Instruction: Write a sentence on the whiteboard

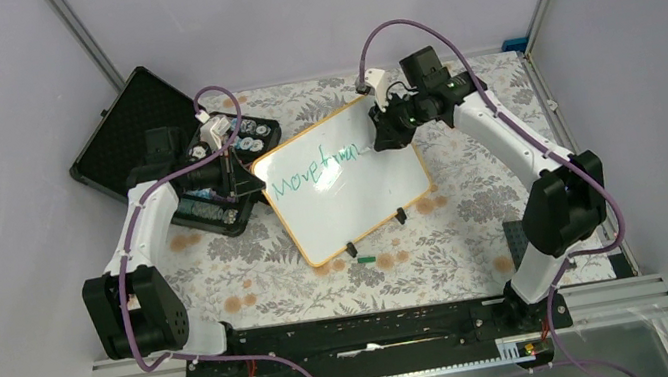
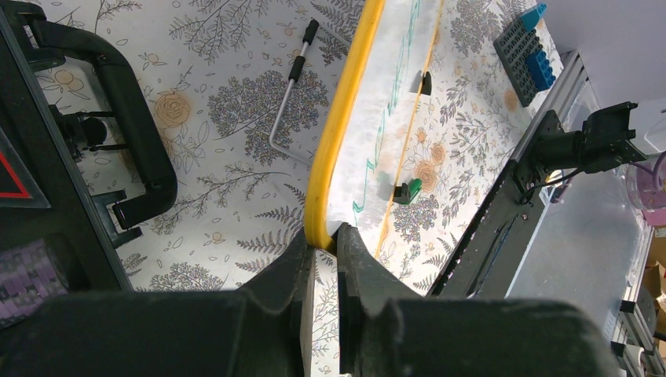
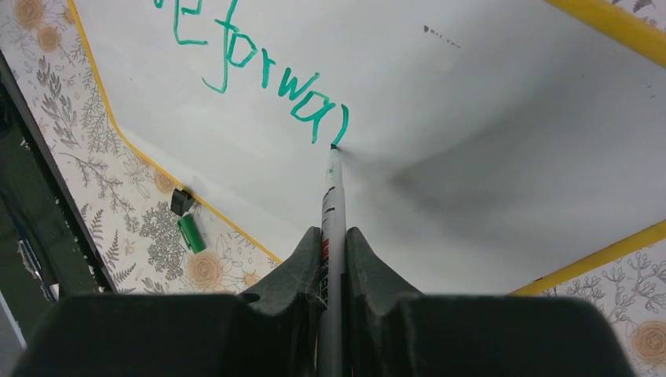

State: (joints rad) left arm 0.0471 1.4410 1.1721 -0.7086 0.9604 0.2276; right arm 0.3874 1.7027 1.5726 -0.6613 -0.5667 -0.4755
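The whiteboard (image 1: 353, 206) with an orange-yellow rim lies tilted mid-table on two black clip feet (image 1: 352, 248). Green writing (image 1: 319, 169) on it reads about "Move forwar", one line; the right wrist view shows its end (image 3: 259, 75). My left gripper (image 1: 253, 183) is shut on the board's left rim (image 2: 334, 141), its jaws either side of the yellow edge (image 2: 323, 239). My right gripper (image 1: 382, 135) is shut on a white marker (image 3: 332, 200) whose green tip touches the board just below the last stroke (image 3: 334, 236). The green cap (image 1: 365, 260) lies in front of the board.
An open black foam-lined case (image 1: 124, 136) and a black tray of small parts (image 1: 218, 182) stand at the back left. A bent metal rod with black sleeves props the board from behind. A dark peg block (image 1: 518, 245) sits by the right arm's base.
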